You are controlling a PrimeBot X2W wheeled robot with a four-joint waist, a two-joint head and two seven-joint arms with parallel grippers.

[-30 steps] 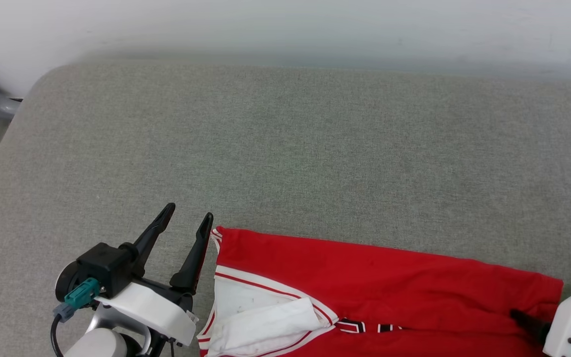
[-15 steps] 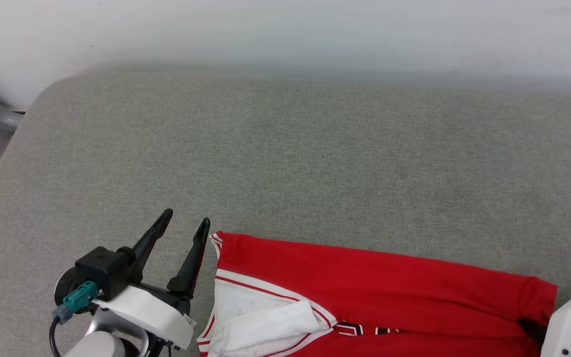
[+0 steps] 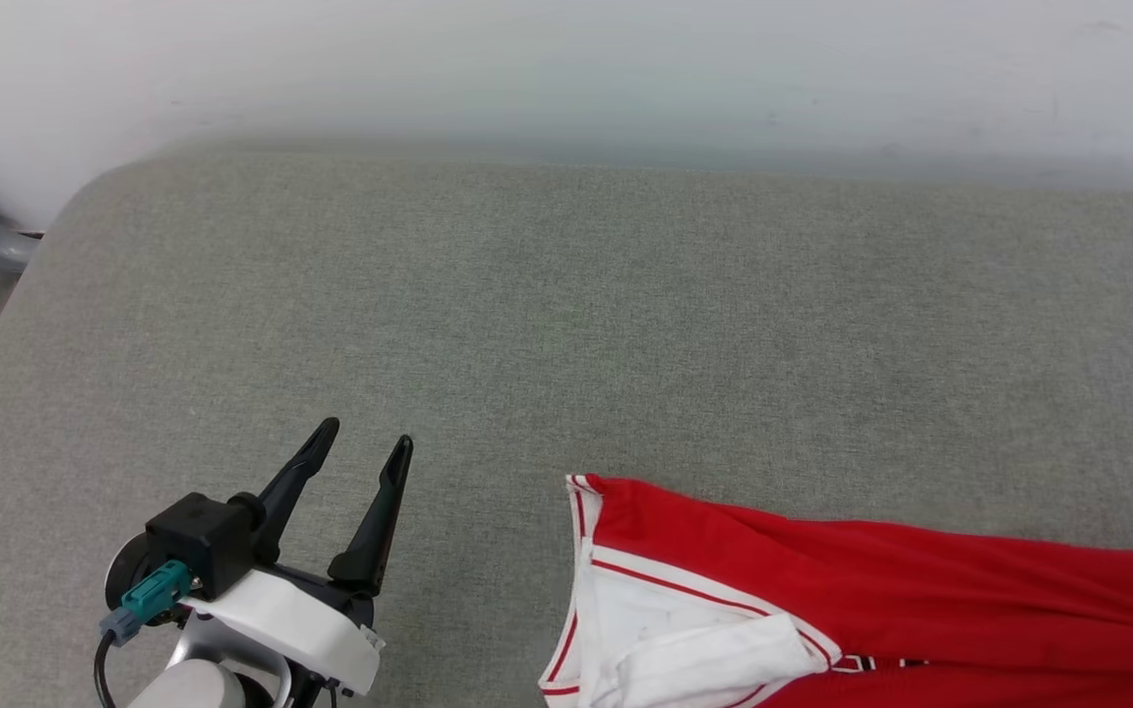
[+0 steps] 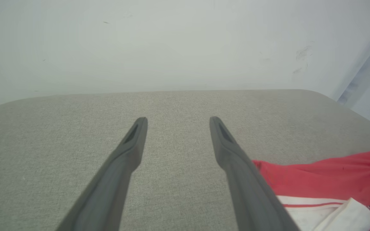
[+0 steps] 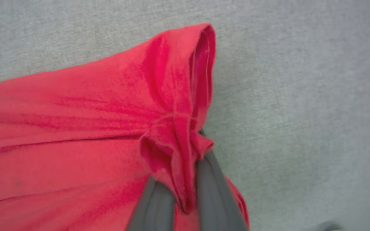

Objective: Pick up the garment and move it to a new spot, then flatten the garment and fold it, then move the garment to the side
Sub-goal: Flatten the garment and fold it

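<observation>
You are looking down on a grey padded surface (image 3: 566, 295) set against a white wall (image 3: 566, 59). The garment (image 3: 871, 580) lies at the lower right of the head view as a long red band, one white sleeve tucked in at its left end. In the right wrist view, your right gripper (image 5: 185, 192) is closed on a bunched pinch of the red hem. Your left gripper (image 3: 367, 434), at the lower left, stands wide open with nothing in it, apart from the cloth. The shirt looks already folded lengthwise, so this is probably the last step, moving it aside. It may instead be the first move, with flattening and folding left to do.
</observation>
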